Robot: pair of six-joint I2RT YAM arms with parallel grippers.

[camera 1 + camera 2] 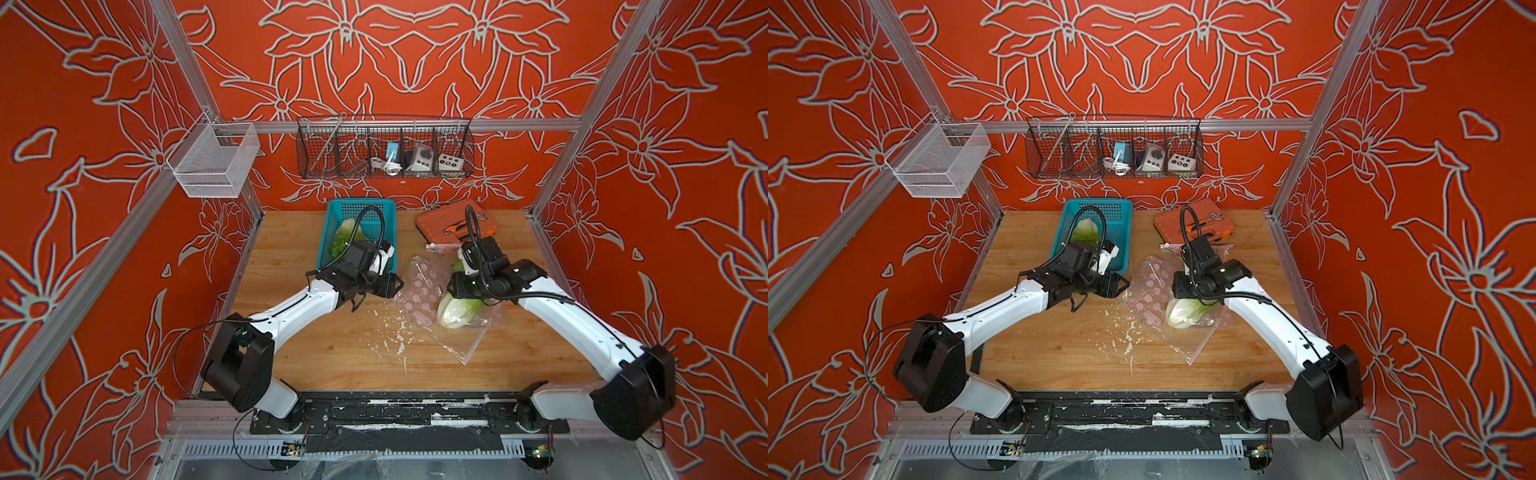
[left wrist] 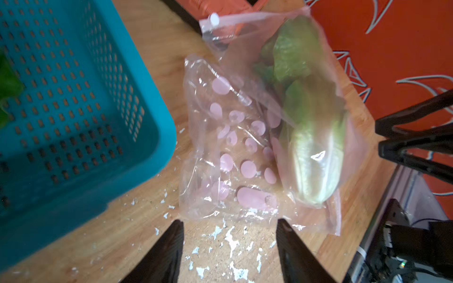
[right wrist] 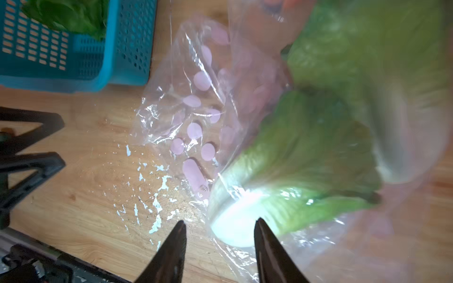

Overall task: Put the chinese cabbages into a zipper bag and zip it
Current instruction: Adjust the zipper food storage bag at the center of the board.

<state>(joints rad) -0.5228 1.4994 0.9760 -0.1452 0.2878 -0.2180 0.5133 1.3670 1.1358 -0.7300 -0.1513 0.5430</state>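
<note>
Left gripper [image 2: 230,221] first: jaws standing well apart, nothing between them, dark fingertips [image 2: 171,245] well above the table, short of the crumpled edge of the zipper bag [image 2: 220,147]. Over to the right gripper [image 3: 220,220]: jaws apart too, with a narrower gap, and clamped on nothing. The white base of a chinese cabbage [image 3: 306,152] shows through the plastic right between the tips, but the picture is too blurred to say whether they touch it. In a top view the bag lies on the wooden table [image 1: 291,353] just right of centre, at the left gripper's 3 o'clock, with the right wrist hanging directly over it. Inside, that head points its pale base toward 6 o'clock and its leaves toward 12. A second leafy mass [image 2: 289,54] sits beyond it, nearer the zip strip, whose white slider [image 1: 432,246] is at the 9 o'clock end. A further cabbage [image 1: 347,239] lies in the teal basket [image 1: 357,205] at the table's 11 o'clock, and an orange case [image 1: 449,220] sits at 1 o'clock. As for writing, the bag carries pink dots and a pink oblong patch [image 3: 196,178] with a tiny mark, too small to read.
</note>
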